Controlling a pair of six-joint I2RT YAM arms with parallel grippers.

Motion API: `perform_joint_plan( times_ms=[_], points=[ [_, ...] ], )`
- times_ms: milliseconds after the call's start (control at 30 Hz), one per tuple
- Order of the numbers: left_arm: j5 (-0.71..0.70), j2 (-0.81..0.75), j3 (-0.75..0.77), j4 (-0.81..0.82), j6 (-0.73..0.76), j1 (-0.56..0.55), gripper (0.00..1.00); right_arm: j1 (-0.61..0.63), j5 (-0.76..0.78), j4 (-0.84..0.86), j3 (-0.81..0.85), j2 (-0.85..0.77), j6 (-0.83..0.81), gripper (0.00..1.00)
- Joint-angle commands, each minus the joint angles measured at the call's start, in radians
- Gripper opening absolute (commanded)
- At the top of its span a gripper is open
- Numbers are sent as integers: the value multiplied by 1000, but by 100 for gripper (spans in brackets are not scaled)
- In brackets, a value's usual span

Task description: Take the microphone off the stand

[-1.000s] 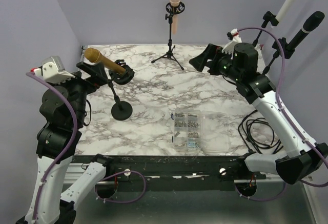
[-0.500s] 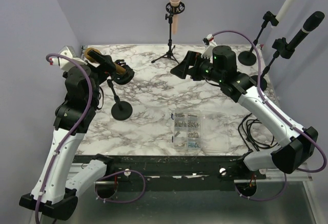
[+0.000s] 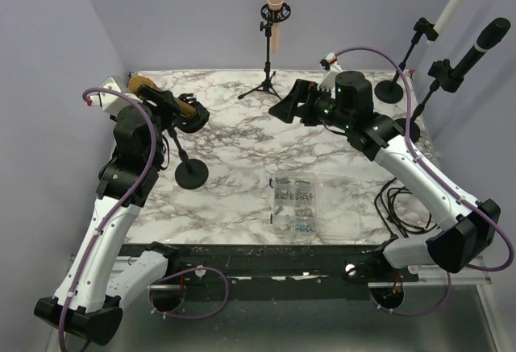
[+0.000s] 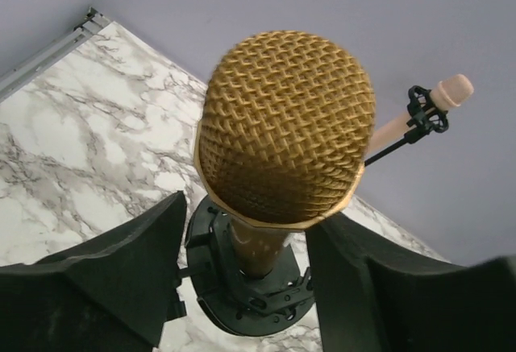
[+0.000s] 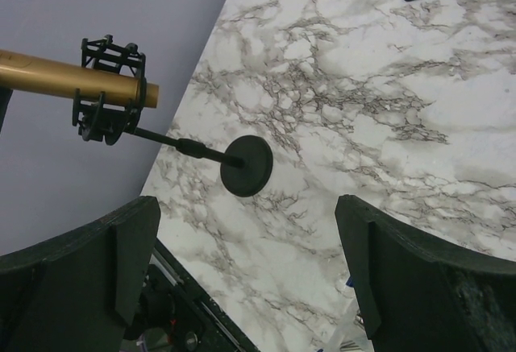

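Gold microphone sits tilted in shock mount on stand, left side of table. We judge it rigid, weighty, smooth-barrelled, mesh dentable: take barrel. Left gripper spread astride head; right gripper spread, empty.

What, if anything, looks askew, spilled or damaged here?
Nothing stands out. The gold mesh-headed microphone sits in its black round-based stand, the clear plastic parts box lies flat, and nothing is spilled on the marble table.
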Motion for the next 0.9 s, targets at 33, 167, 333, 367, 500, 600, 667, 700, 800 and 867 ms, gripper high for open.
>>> perform_joint_plan(
  times_ms=[33, 167, 333, 367, 500, 600, 667, 700, 800, 867],
  points=[
    [-23, -26, 11, 85, 59, 5, 43, 7, 3, 2, 5, -10, -18, 100],
    [-26, -30, 40, 100, 83, 4, 19, 7, 14, -7, 11, -14, -26, 100],
    [-11, -33, 86, 108, 103, 4, 9, 6, 33, -20, 16, -18, -34, 100],
    [-6, -32, 100, 105, 106, 4, 7, 7, 33, -21, 17, -18, -36, 100],
    [23, -33, 147, 100, 120, 4, 6, 7, 35, -23, 20, -12, -37, 100],
    [48, -45, 177, 96, 135, 4, 4, 7, 33, -23, 20, -6, -37, 100],
    [77, -62, 188, 100, 153, 4, 2, 7, 31, -23, 20, 0, -39, 100],
    [100, -71, 191, 105, 166, 4, 1, 7, 29, -24, 20, 2, -39, 100],
    [215, -109, 186, 144, 203, 4, 0, 7, 22, -22, 20, 12, -39, 100],
    [325, -121, 194, 150, 228, 4, 0, 6, 10, -21, 22, 21, -39, 100]
  ],
)
